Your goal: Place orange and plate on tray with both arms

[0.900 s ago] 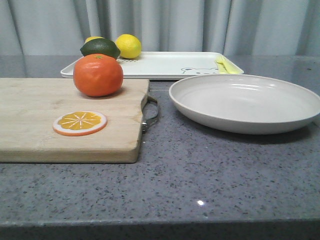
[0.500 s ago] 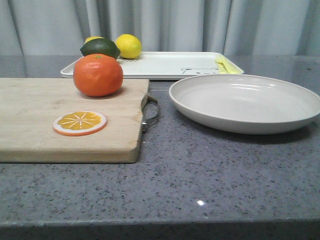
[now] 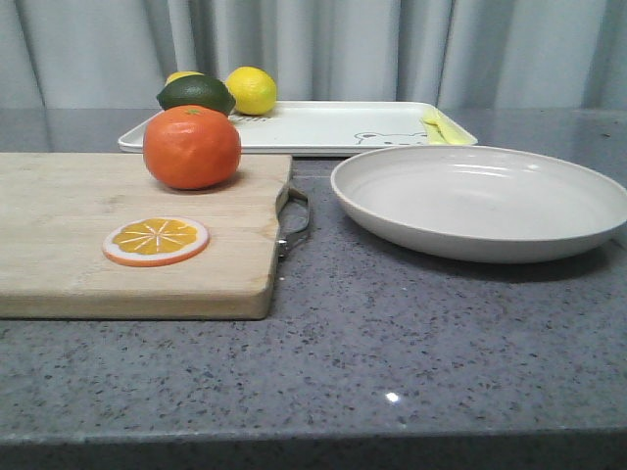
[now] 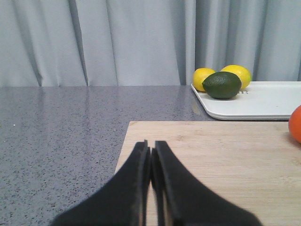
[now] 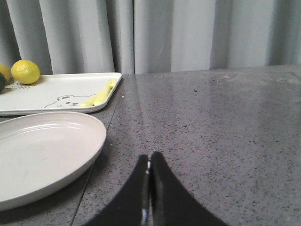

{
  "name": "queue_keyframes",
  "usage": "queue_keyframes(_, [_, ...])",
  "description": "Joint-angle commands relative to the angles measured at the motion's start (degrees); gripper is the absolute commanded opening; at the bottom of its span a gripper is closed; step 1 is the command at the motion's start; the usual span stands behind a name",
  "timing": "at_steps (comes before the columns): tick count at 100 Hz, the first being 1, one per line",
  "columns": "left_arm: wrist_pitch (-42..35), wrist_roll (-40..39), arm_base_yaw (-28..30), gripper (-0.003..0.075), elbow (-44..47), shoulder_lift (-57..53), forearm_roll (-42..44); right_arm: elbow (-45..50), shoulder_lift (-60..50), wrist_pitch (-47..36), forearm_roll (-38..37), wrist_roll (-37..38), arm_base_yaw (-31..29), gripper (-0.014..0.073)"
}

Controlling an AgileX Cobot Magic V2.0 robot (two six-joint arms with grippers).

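The orange [image 3: 192,147] sits at the far end of a wooden cutting board [image 3: 59,245]; its edge shows in the left wrist view [image 4: 296,125]. The off-white plate [image 3: 480,201] rests on the counter at the right, also in the right wrist view [image 5: 42,155]. The white tray [image 3: 323,127] lies behind both, seen too in the wrist views [image 4: 263,101] [image 5: 51,94]. My left gripper [image 4: 150,147] is shut and empty over the board's near left part. My right gripper [image 5: 149,159] is shut and empty over the counter, right of the plate. Neither gripper shows in the front view.
On the tray lie a dark green lime [image 3: 196,94], two yellow lemons [image 3: 252,89] and a yellow fork [image 3: 436,127]. An orange slice [image 3: 157,241] lies on the board. A grey curtain hangs behind the grey speckled counter [image 3: 392,343].
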Motion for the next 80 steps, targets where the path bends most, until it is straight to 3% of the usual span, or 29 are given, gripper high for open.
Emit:
queue_keyframes(1, [-5.1,-0.26,-0.08,-0.0019,1.27,-1.74,-0.52,-0.01,-1.23,-4.8,-0.67,-0.12,-0.26,-0.0066])
queue_keyframes(47, [-5.43,-0.66,-0.08,-0.0019,-1.69,-0.57,-5.81,-2.04,-0.13,-2.38,-0.67,-0.12,-0.21,-0.0057])
queue_keyframes(80, [-6.06,-0.55,-0.08,-0.0019,-11.07,13.79,-5.27,-11.36,12.79,1.94,-0.67,-0.12,-0.21,-0.0058])
